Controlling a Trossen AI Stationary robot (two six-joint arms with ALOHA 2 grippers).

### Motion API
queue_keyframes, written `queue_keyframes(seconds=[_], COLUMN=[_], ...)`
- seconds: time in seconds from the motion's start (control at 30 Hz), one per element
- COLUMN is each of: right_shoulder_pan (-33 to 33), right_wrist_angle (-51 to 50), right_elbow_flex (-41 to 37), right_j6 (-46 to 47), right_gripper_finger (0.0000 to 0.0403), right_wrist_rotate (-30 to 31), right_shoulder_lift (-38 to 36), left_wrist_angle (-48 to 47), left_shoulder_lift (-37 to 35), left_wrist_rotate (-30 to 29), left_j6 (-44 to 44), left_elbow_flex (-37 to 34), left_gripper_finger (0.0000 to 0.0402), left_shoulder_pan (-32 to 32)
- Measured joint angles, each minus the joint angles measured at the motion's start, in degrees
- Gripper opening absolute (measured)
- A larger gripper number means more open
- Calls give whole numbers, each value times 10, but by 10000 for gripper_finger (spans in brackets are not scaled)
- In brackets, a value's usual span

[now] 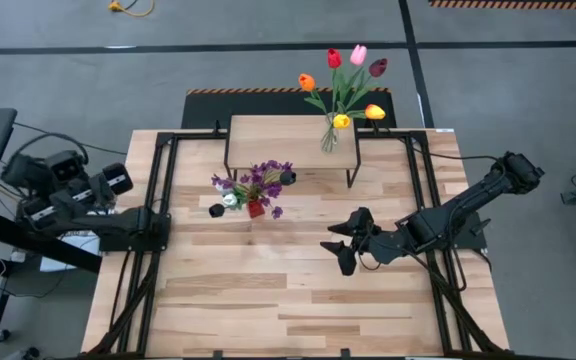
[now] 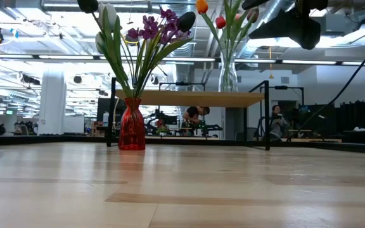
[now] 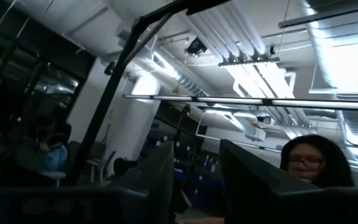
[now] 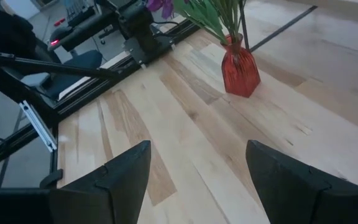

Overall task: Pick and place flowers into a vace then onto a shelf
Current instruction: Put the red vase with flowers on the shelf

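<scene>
Right end effector (image 1: 340,243) over surface, jaws apart, empty. Red vase (image 1: 256,208) with flowers (image 1: 260,180) near shelf (image 1: 278,142), not on it. Risk: off-centre grasp tips top-heavy vase. Left end effector moving, part open.

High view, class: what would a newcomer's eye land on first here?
Probably the clear vase of tulips on the right end of the small shelf at the table's far edge. Next, the red vase with purple blossoms, on the tabletop in front of the shelf. The right gripper hovers open to that vase's right.
</scene>
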Motion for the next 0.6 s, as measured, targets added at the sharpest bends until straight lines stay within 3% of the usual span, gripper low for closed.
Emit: queue_keyframes(seconds=[0.2,0.33,0.6], right_shoulder_pan=[0,0,0], right_wrist_angle=[0,-1,-2], right_elbow_flex=[0,0,0], right_j6=[2,-1,-90], right_gripper_finger=[256,256,256], right_wrist_rotate=[0,0,-1], right_shoulder_lift=[0,0,0], left_wrist_angle=[-51,-45,53], left_shoulder_lift=[46,58,89], left_wrist_rotate=[30,16,19], left_j6=[-27,-55,-96], left_elbow_flex=[77,108,121], left_gripper_finger=[119,119,119], left_shoulder_pan=[43,97,294])
